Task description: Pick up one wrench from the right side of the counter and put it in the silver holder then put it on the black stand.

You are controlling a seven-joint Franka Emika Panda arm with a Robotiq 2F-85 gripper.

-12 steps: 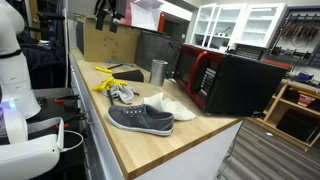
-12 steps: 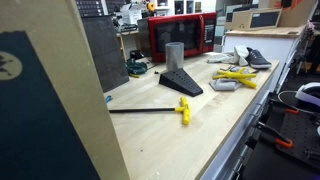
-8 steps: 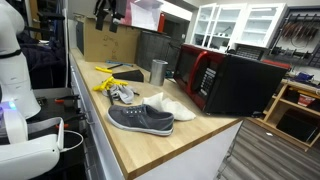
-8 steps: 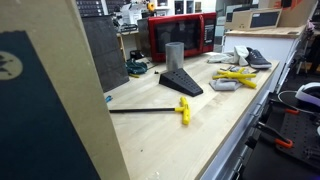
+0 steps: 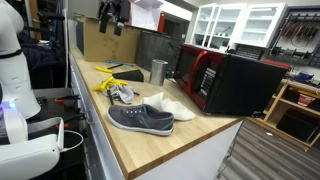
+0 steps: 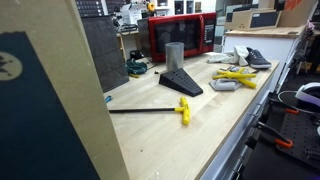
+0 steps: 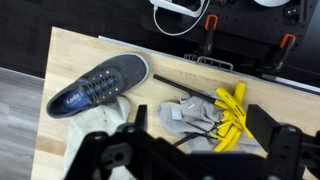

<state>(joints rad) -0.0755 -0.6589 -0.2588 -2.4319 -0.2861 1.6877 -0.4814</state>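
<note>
Above the counter, gripper gapes open; wrench lies crosswise, yellow end toward front edge.

Looking down on the counter. Landmark: grey shoe, lying diagonally with laces up. A white item touches its lower side, partly hidden. Right of the shoe is a crumpled grey piece, and further right a cluster of yellow tool handles. A thin dark rod starts just beside the shoe's upper end. Gripper sits below-right of the shoe – dark, blurred, jaws spread wide. Past the counter edge above the shoe – red clamps.
</note>
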